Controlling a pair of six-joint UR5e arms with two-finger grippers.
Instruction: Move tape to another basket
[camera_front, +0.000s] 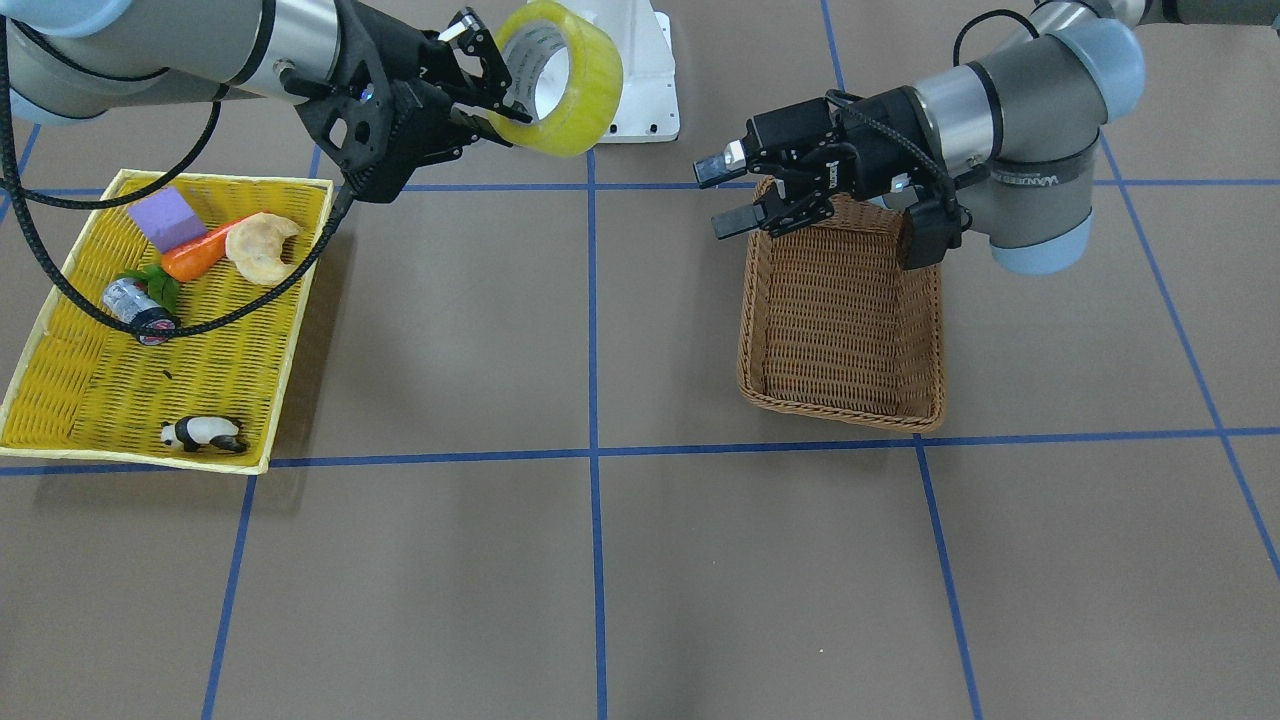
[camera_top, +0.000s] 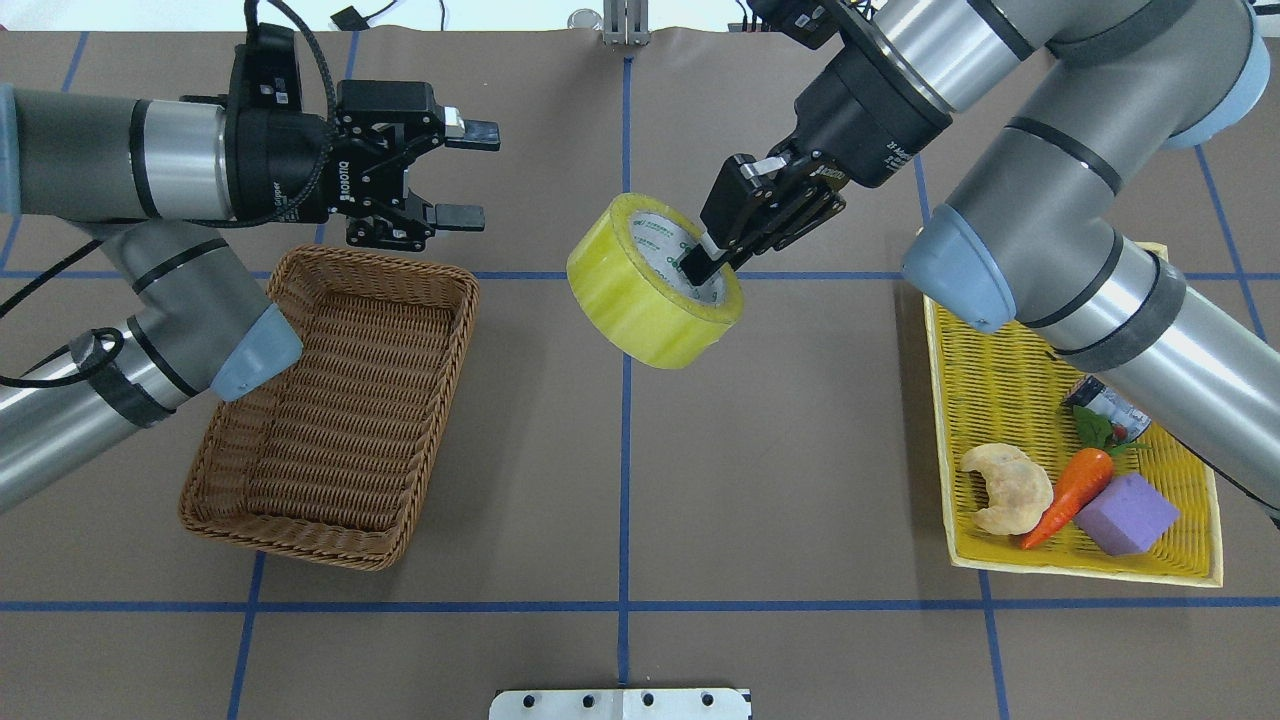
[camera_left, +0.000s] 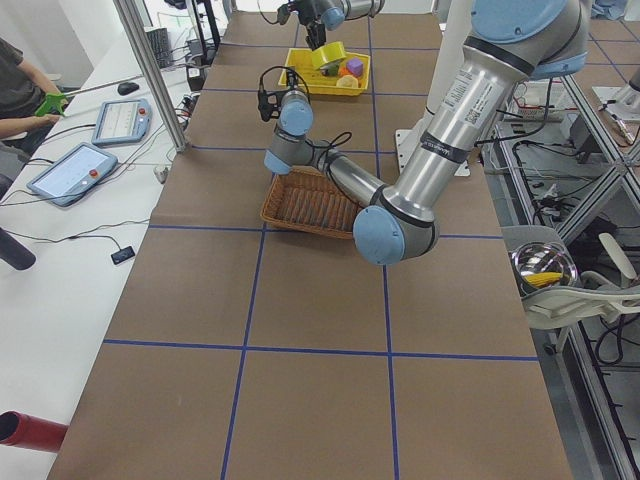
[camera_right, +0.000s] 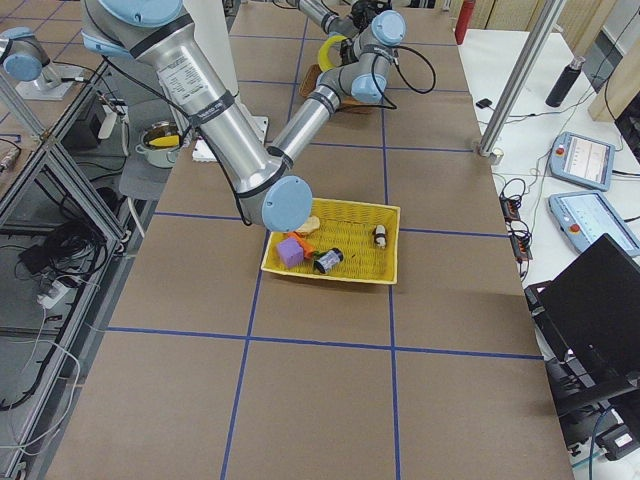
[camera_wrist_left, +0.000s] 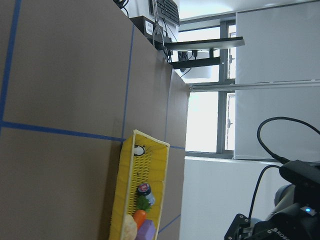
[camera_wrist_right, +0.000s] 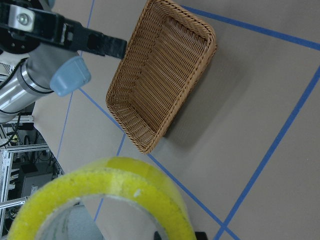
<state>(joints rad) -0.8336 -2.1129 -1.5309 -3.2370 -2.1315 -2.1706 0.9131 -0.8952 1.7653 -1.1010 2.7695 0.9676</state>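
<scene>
Brown-papered table (camera_top: 800, 450) lies under the tape (camera_top: 640, 305), pinched by its wall in the right gripper (camera_top: 710, 258) above mid-table; carry it level to the spread left gripper (camera_top: 472, 174) at the basket's far rim and hand it over.

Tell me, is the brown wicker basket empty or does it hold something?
Empty: the basket shows only bare weave inside; the tape hangs in the right gripper, over the table.

Robotics lab, blue-gridded table (camera_left: 300, 300), teach pendants (camera_left: 68, 172) on side bench (camera_left: 60, 265), aluminium post (camera_left: 152, 75)
</scene>
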